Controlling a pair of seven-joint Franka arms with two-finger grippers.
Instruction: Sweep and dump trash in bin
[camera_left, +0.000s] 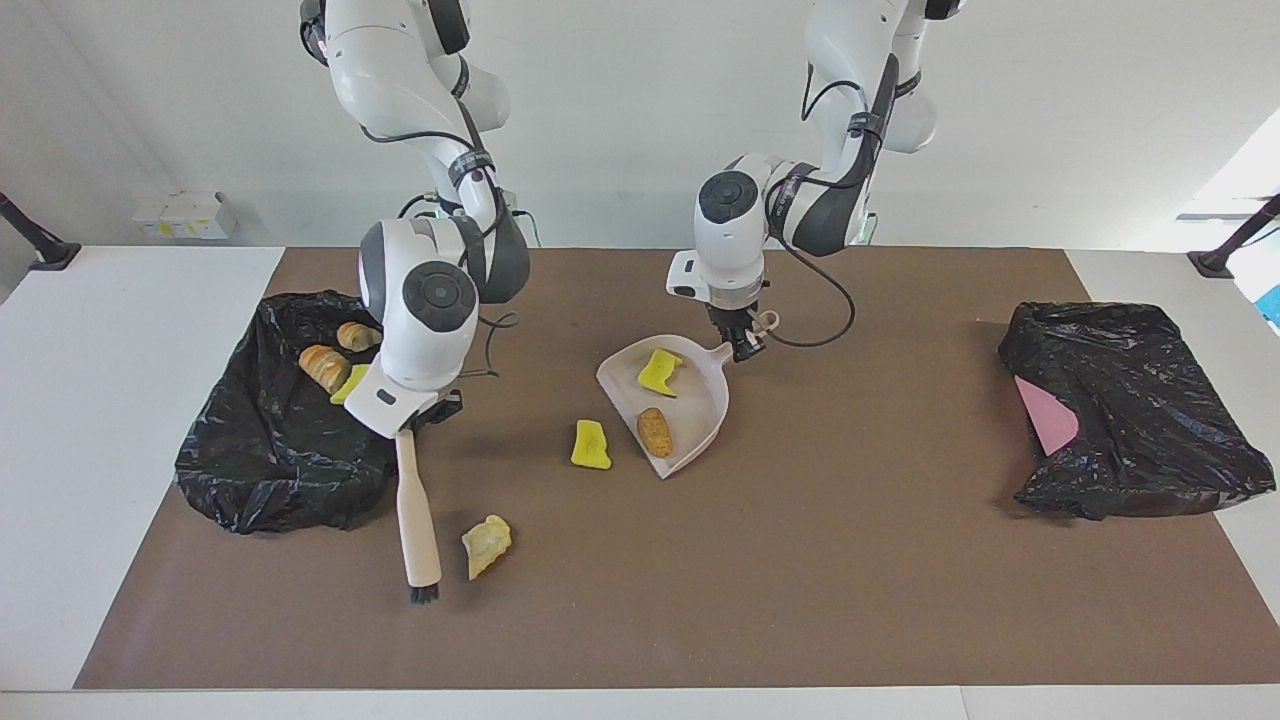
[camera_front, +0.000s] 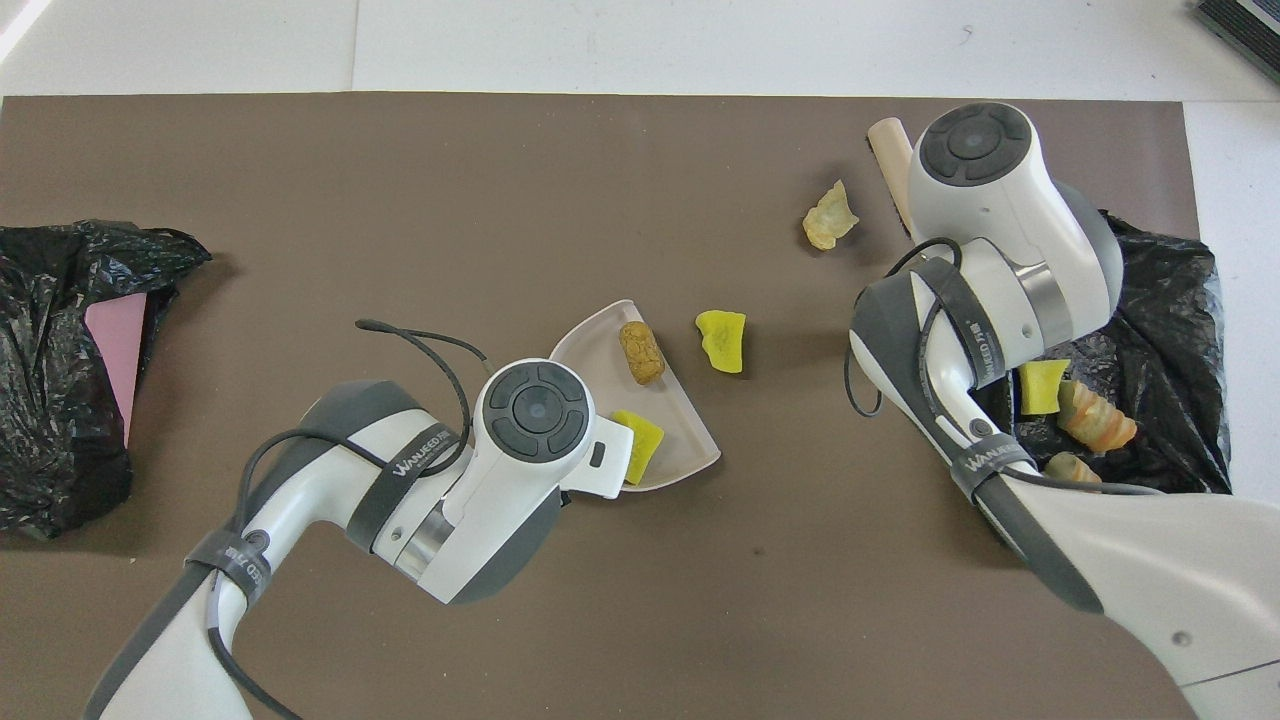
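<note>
My left gripper is shut on the handle of the beige dustpan, which rests on the brown mat. In the pan lie a yellow sponge chunk and a tan bread lump. Another yellow chunk lies on the mat just beside the pan's mouth. My right gripper is shut on the handle of the beige hand brush, whose bristles are above the mat beside a pale yellow piece. The black bin bag holds two bread lumps and a yellow chunk.
A second black bag with a pink sheet in it lies at the left arm's end of the table. In the overhead view the dustpan sits mid-table and the bin bag lies under my right arm.
</note>
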